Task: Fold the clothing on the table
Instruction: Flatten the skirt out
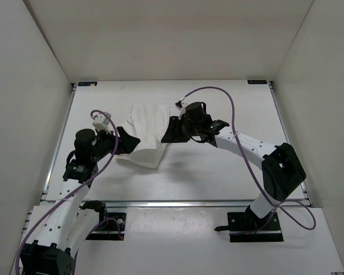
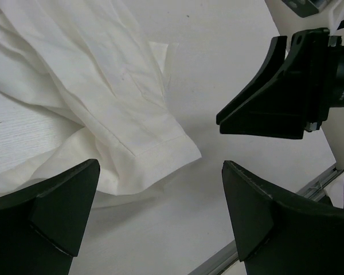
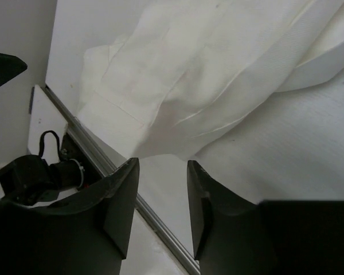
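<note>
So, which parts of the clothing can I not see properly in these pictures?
Top view: the left end effector and the right end effector cover parts of the clothing on both sides.
Left wrist view: the clothing runs past the top and left edges.
Right wrist view: it runs past the top and right edges.
No view shows all of it, so its type cannot be told.

The clothing [image 1: 147, 124] is plain white (no print), the table [image 1: 218, 172] matte white, the left gripper [image 1: 128, 141] and right gripper [image 1: 172, 130] black.
</note>
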Robot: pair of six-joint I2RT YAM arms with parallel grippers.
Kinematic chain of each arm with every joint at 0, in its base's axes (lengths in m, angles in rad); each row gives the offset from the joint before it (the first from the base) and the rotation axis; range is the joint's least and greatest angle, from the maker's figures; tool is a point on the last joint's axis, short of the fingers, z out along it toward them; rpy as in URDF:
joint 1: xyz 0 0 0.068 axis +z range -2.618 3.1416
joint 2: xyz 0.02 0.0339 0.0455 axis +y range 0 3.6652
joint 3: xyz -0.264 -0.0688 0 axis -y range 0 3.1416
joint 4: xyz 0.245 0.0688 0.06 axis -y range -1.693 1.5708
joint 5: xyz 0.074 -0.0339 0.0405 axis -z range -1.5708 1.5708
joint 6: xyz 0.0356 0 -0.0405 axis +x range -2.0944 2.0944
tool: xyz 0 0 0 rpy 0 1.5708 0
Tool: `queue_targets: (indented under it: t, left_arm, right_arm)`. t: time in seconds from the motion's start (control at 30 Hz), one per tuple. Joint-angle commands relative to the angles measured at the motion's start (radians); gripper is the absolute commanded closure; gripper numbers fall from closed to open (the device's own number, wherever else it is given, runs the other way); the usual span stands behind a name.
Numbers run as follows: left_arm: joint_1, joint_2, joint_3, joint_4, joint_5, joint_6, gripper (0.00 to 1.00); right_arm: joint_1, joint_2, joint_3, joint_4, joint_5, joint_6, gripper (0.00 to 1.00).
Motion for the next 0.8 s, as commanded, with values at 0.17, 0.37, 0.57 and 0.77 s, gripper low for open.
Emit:
queue_targets:
  t: [0.17, 0.37, 0.57, 0.77]
  left_arm:
    - [0.003, -0.039, -0.007, 0.018, -0.055, 0.018, 0.01]
    - [0.001, -0.052, 0.0, -0.014, -0.087, 0.033, 0.01]
    - [0.0, -0.033, 0.007, -0.05, -0.116, 0.054, 0.02]
    - [-0.015, 0.114, 0.012, -0.077, -0.035, 0.076, 0.01]
  right_arm:
    - [0.08, 0.091, 0.07, 0.113, -0.033, 0.078, 0.49]
    - [0.113, 0.173, 0.117, 0.106, -0.058, 0.092, 0.53]
    - [0.072, 0.097, 0.071, 0.118, -0.023, 0.1, 1.0]
    - [-0.184, -0.158, -0.221, 0.094, -0.016, 0.083, 1.0]
